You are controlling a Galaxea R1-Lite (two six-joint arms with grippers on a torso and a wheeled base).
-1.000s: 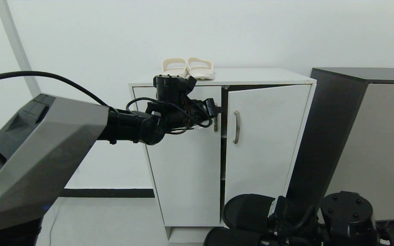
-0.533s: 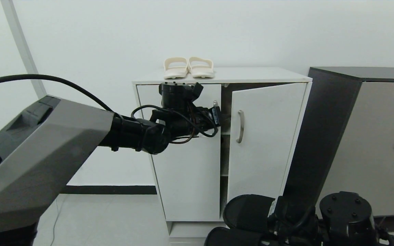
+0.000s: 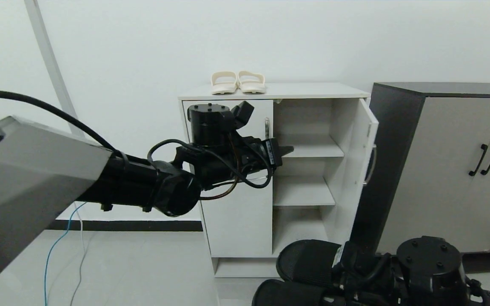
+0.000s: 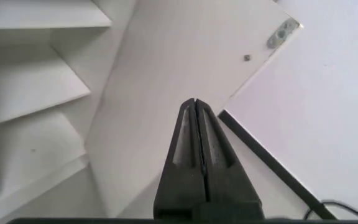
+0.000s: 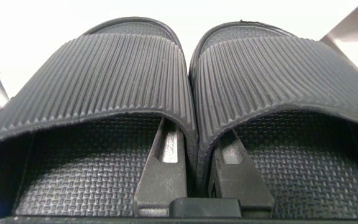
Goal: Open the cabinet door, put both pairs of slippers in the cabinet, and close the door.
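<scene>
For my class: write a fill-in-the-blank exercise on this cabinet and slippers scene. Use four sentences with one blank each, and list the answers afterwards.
1. The cream slippers sit on ____ of the white cabinet.
2. The cabinet's right door stands ____.
3. The ribbed slippers held by the right gripper are coloured ____.
4. The left gripper has its fingers pressed ____.

Answers: top; open; black; together.
</scene>
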